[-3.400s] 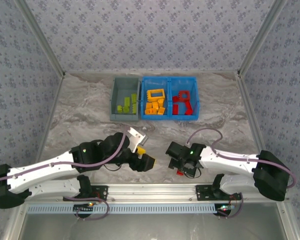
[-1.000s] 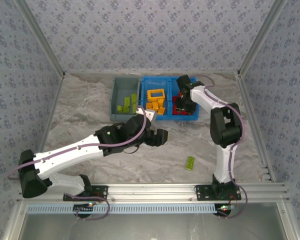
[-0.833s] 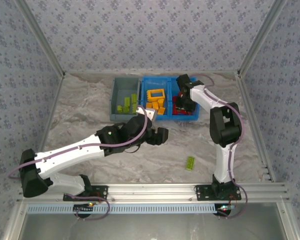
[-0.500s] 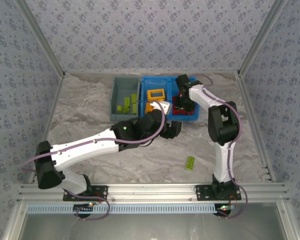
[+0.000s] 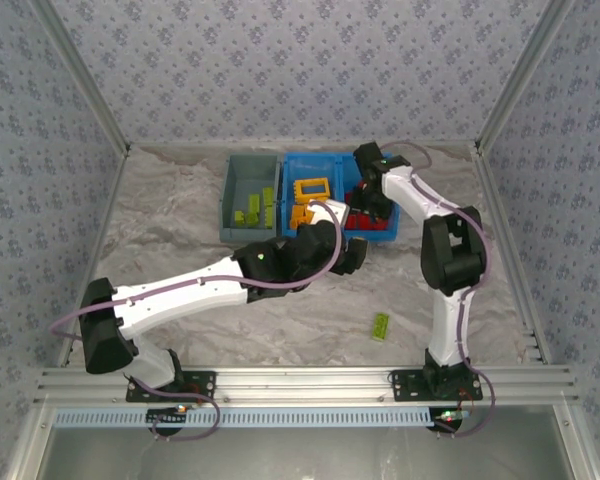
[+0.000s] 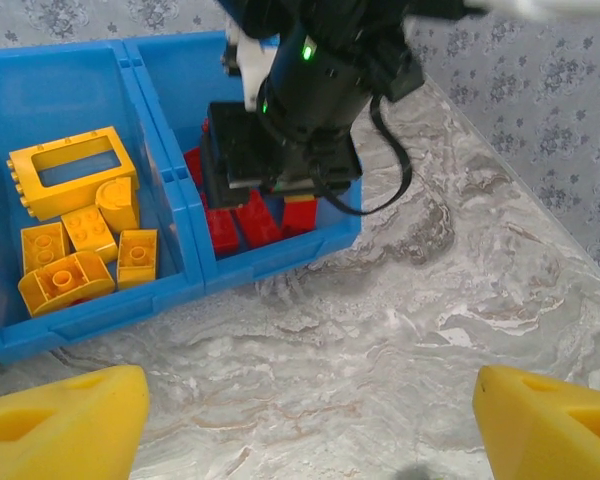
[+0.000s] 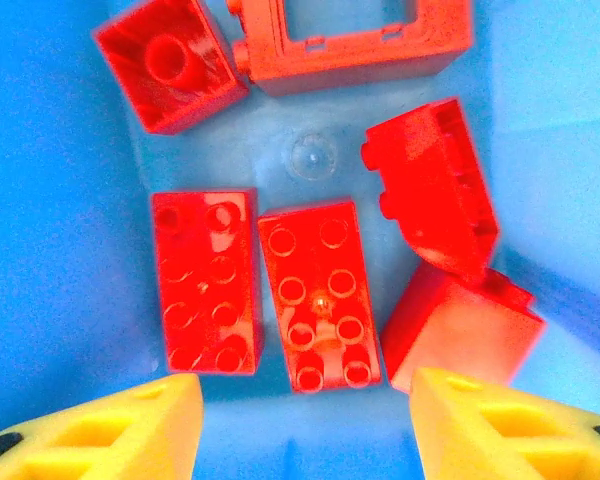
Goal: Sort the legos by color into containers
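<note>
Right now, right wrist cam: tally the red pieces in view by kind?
Red bricks: 5
Red hollow frame: 1
Total: 6

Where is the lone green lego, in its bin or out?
Out: the green lego lies on the table, well short of the grey bin.

Marbled table (image 5: 180,215) — bin (image 5: 250,157), tray (image 5: 320,156), green lego (image 5: 381,325).
</note>
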Controlling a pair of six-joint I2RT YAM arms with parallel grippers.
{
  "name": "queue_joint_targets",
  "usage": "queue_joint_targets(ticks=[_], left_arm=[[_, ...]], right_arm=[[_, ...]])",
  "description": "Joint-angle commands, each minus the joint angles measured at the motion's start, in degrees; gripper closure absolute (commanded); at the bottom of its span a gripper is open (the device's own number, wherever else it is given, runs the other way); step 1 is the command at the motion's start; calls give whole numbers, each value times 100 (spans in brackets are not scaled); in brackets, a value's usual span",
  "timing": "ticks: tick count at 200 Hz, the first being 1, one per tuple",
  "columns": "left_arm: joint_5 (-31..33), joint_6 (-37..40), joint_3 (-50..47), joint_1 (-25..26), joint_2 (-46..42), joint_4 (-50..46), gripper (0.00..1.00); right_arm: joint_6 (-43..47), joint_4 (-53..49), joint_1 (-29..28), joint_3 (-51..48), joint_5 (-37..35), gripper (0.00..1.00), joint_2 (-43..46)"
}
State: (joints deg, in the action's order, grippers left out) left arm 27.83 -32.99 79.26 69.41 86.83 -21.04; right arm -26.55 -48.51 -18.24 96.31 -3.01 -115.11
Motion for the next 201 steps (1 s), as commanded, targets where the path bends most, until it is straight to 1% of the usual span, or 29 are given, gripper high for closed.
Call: queue_joint_targets(ticks=[1,30,38,58,80,117,145,181,201], left_arm=[[-178,-16,151,77,46,-193,18],[-790,-348,133,178,249,-581,20],[-939,-509,172,219,355,-751,21],[-1355,-894,358,307,784,-1191,23],[-1746,-1216,852,430,1493,-1733,25],[-2242,-1449,1911,665,2767,-2556,25],[-2504,-1518,2763,758,3619,-3146,23],[-2625,-1558,3218,771,4227,-3434,19],[-2707,-1527,3595,768,4518,-3501,20]], right_arm=[[-88,-287,27,46,-329,42,1072],[-225,-557,53,-617,-821,44,2470],[-319,-661,69,-869,-932,43,2930],[-477,-1008,84,-1408,-953,39,4062],[-553,-1468,106,-1725,-678,35,5180],[-420,-1879,93,-1710,273,24,6731],[-509,-2225,99,-1347,511,22,7305],[-505,-2475,95,-1139,567,22,7353],[-539,-2394,95,-1249,713,23,7397]])
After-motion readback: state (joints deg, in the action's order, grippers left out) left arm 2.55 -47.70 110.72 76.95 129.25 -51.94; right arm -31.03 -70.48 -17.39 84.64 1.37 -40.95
